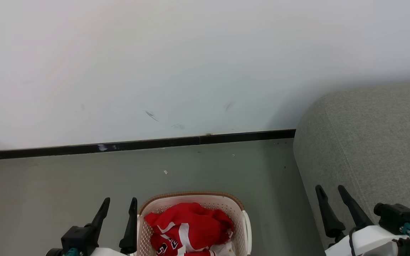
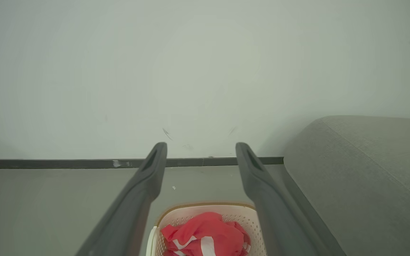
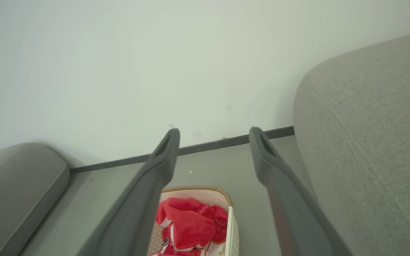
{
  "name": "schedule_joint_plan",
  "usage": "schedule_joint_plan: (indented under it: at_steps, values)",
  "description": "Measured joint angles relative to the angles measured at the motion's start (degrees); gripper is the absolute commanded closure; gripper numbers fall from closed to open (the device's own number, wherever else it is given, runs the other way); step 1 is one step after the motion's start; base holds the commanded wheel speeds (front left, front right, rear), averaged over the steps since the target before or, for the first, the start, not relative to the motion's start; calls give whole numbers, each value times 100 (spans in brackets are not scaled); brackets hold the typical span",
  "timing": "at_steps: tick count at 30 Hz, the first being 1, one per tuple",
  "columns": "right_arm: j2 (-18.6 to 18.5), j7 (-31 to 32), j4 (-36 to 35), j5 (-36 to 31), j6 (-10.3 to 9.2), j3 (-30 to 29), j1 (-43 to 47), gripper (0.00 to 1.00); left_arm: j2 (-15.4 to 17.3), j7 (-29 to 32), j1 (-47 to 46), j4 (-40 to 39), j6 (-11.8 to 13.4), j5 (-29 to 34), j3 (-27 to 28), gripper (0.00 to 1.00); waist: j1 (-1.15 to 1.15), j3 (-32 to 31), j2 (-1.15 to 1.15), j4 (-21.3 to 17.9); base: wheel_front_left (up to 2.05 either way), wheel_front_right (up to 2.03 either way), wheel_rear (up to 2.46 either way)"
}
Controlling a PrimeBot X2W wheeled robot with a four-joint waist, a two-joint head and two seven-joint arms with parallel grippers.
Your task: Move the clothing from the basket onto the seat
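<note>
- Basket [image 1: 193, 195]: cream with a brown rim, bottom centre of the head view, on the grey floor [image 1: 48, 185].
- Clothing [image 1: 190, 225]: red with white trim, heaped inside the basket. The dark marks may be numerals, but the frame edge cuts them.
- Seat [image 1: 376, 142]: grey sofa, right side.
- Left gripper [image 1: 119, 201]: lower left, just beside the basket, fingers spread, holding nothing.
- Right gripper [image 1: 329, 187]: lower right, in front of the seat, likewise.

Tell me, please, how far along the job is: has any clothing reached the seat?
Nothing looks done yet: the red clothing lies heaped in the basket, and the visible part of the grey seat bears no garment. Nothing is in hand: the left pincer and the right pincer both stand open and empty. Left to do: grasp the garments, lift them out and lay them on the seat.
</note>
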Motion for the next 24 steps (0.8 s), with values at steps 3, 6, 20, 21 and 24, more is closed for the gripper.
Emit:
schedule_joint_plan:
  at_steps: [3,6,20,21,24]
  values:
    - [7,-63,-18,-330,1,0,1,0,-3,-75,3,-16,52,244,-51,0,0,-3,0,1,0,0,0]
    - [24,-111,-42,-581,1,0,5,0,-8,-141,13,-19,60,398,-79,0,0,-6,0,2,0,0,0]
    - [91,-270,-164,-1628,2,-1,18,0,-9,-378,114,9,213,1181,-194,0,-1,-29,0,-6,0,0,0]
    - [91,-270,-164,-1628,2,-1,18,0,-9,-378,114,19,225,1181,-194,0,-1,-32,0,-7,0,0,0]
    - [92,-270,-163,-1627,2,1,19,0,-9,-378,114,53,227,1179,-191,0,-1,-41,0,-9,0,0,0]
